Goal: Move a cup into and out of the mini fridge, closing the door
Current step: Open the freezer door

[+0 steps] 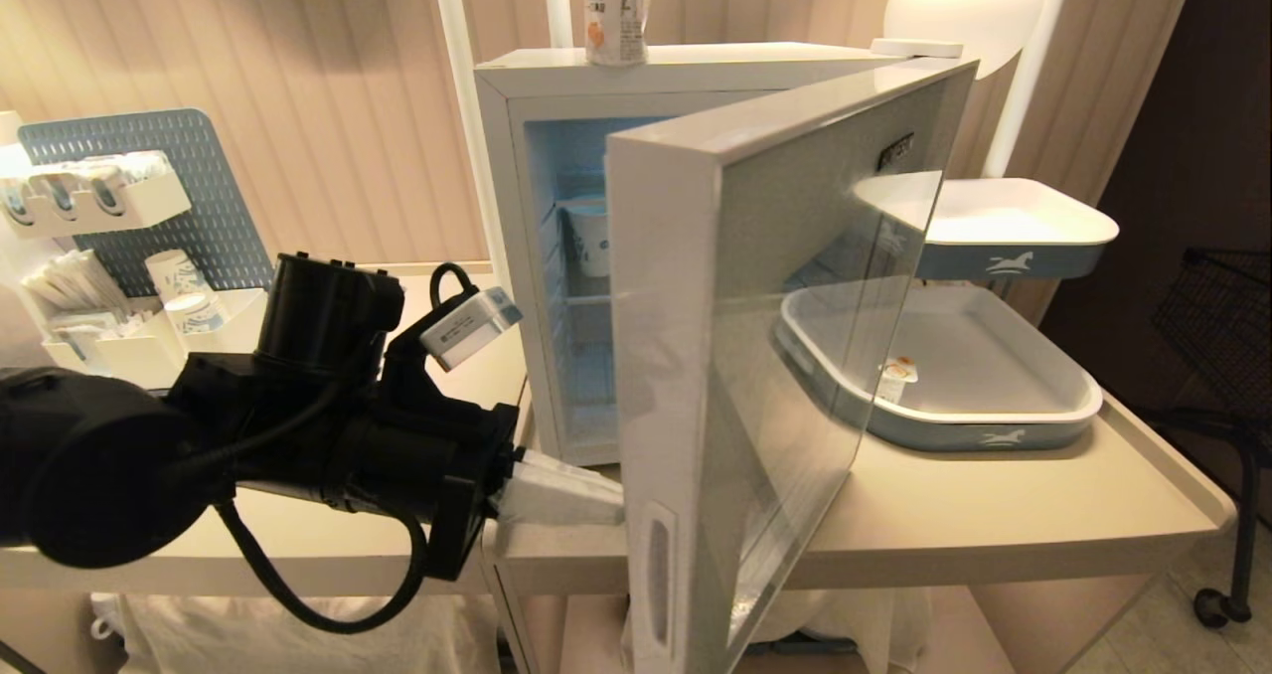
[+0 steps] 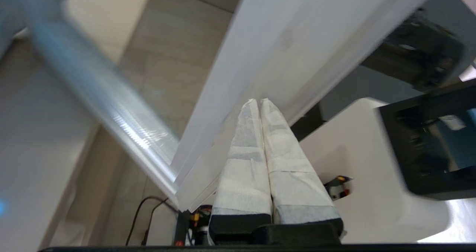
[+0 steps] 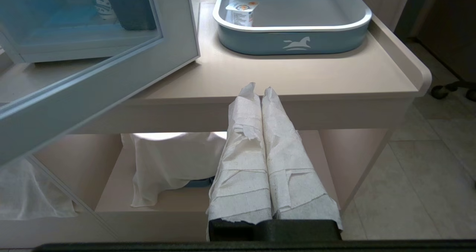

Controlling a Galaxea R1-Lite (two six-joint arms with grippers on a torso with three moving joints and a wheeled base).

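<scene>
Two closed fingertips of the left gripper (image 1: 606,500) are pressed, empty, against the white inner edge of the half-open door (image 1: 775,356) at lower centre, while the cup (image 1: 616,13) is left atop the mini fridge (image 1: 527,256), upper centre.

Beige table (image 1: 994,525) — white mini fridge (image 1: 537,256) at its middle, blue-sided tray (image 1: 994,435) to its right

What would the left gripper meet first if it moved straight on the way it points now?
The door: the shut left gripper points at its white inner side near the lower free edge, seemingly touching it already, though depth is unclear.
</scene>
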